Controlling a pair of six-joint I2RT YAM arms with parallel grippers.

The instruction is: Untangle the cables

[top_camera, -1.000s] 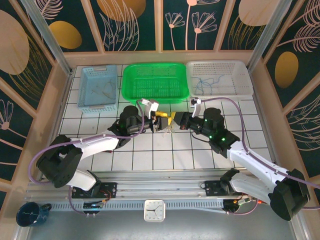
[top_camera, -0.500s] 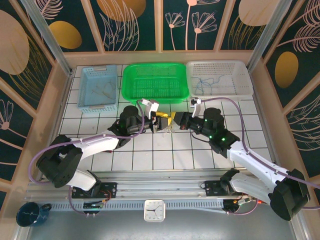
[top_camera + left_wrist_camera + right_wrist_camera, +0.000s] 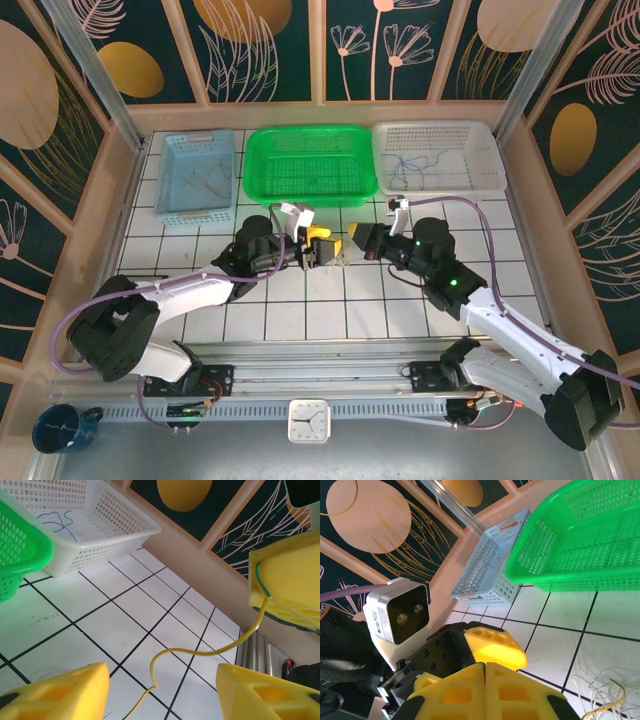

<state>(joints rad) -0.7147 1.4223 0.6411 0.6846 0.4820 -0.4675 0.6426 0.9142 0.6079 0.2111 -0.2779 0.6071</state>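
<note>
Skinny yellow cable [image 3: 200, 652] curls from the right claw [image 3: 261, 586], clamped tight on it, down through the wide-apart left claw [image 3: 162, 690]; lower end's cut off.

The bench [image 3: 330, 320] is white tile with dark grout, evenly lit. The walls [image 3: 260, 50] are dark panels with gold and pink leaf motifs, framed in pale wood. An aluminium rail [image 3: 330, 360], a clock [image 3: 308, 421] and a blue mug [image 3: 60, 428] sit at the near edge.
</note>
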